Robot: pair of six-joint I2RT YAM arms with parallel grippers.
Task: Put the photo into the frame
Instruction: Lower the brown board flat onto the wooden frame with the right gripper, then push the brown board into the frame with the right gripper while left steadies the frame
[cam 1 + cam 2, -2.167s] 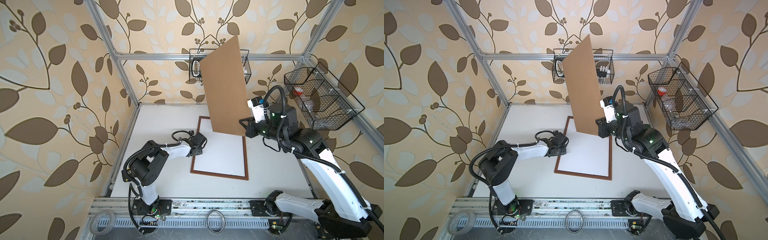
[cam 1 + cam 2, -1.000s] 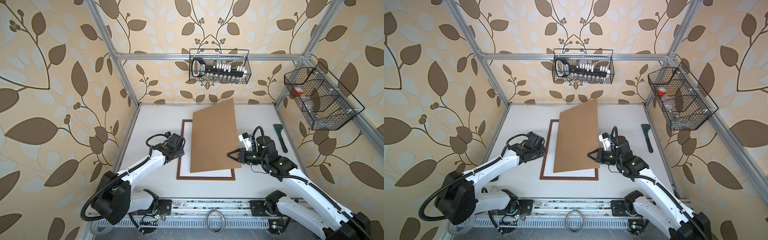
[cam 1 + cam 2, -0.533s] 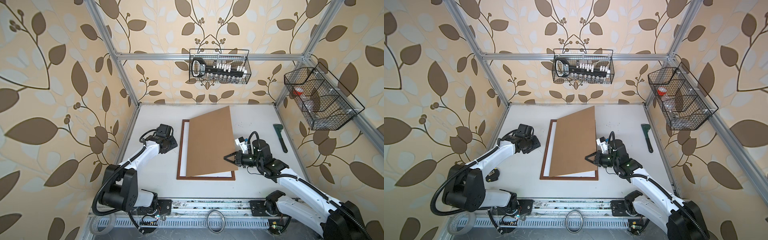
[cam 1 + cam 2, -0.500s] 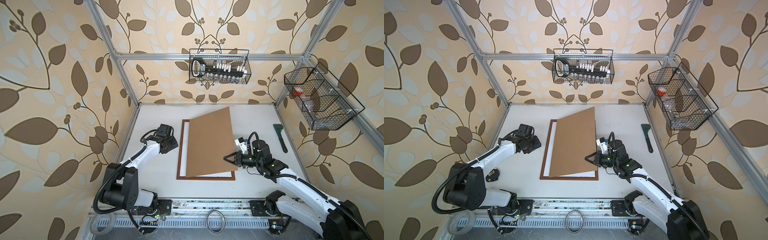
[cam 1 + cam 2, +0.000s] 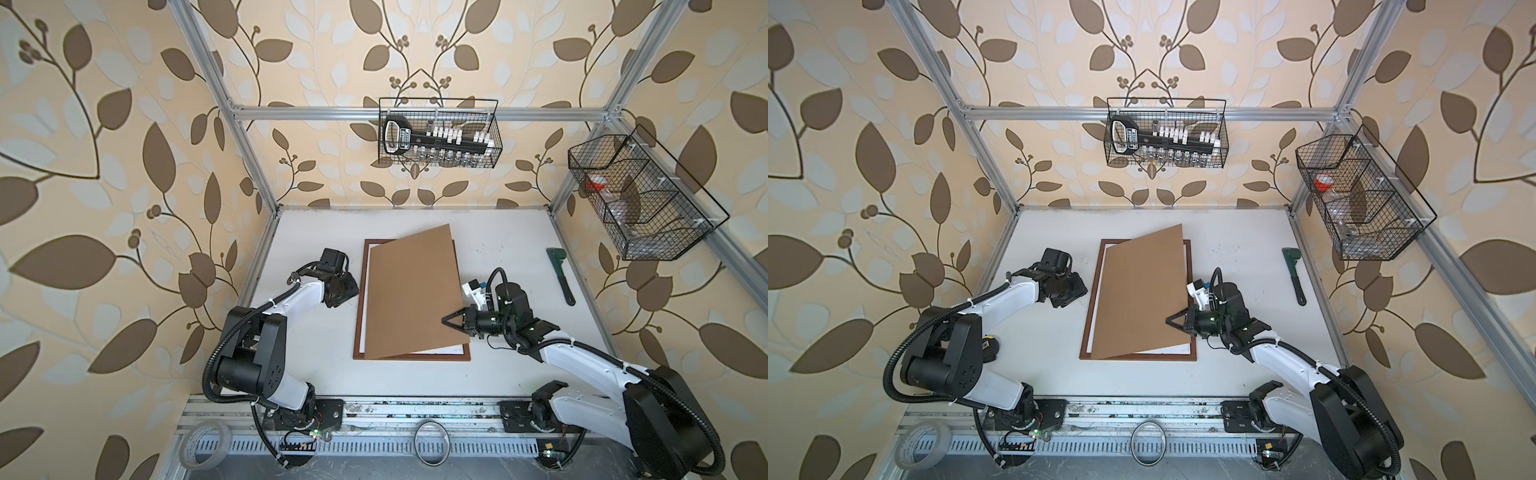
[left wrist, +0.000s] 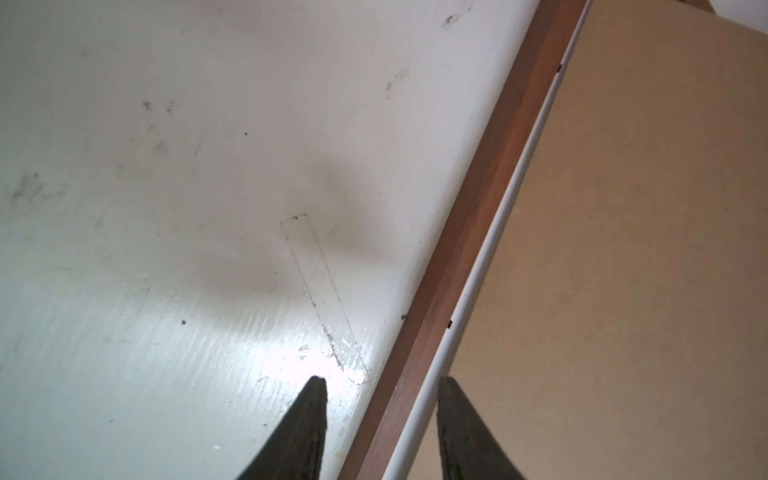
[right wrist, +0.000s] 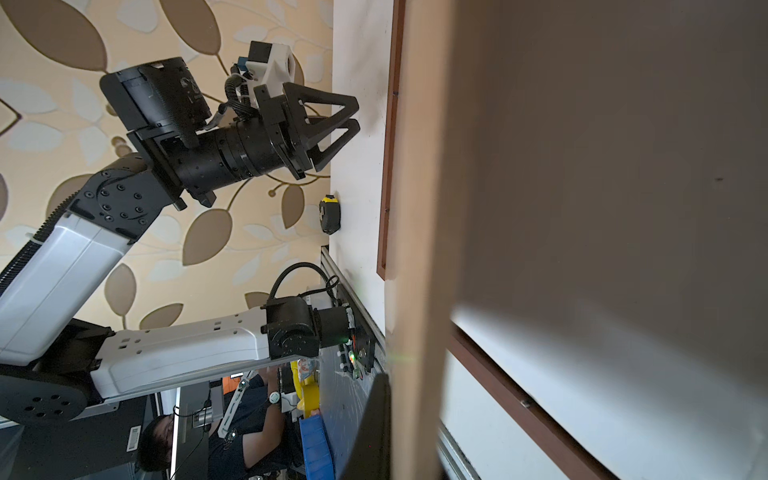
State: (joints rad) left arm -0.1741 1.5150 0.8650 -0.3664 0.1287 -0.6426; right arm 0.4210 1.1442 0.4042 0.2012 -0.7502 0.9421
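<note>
Nearest us, on the front half of the tabletop (image 5: 316,357), the right pincer (image 5: 443,321) is pressed together on the right edge of the brown backing board (image 5: 415,295). It holds that side raised, while the opposite long edge sits low along the left side of the frame (image 5: 436,356). The frame lies flat mid-tabletop with a white sheet (image 7: 623,374) inside it. We see no printed face of the photo, so we cannot tell whether that sheet is its back. Just by the frame's left border the left pincer (image 6: 380,384) hangs spread and empty. We judge the step in hand to be closing the board over the frame. The board's far corner overhangs the far border, so next we would square it, then lower it. Farther off lies a wrench (image 5: 561,276).
</note>
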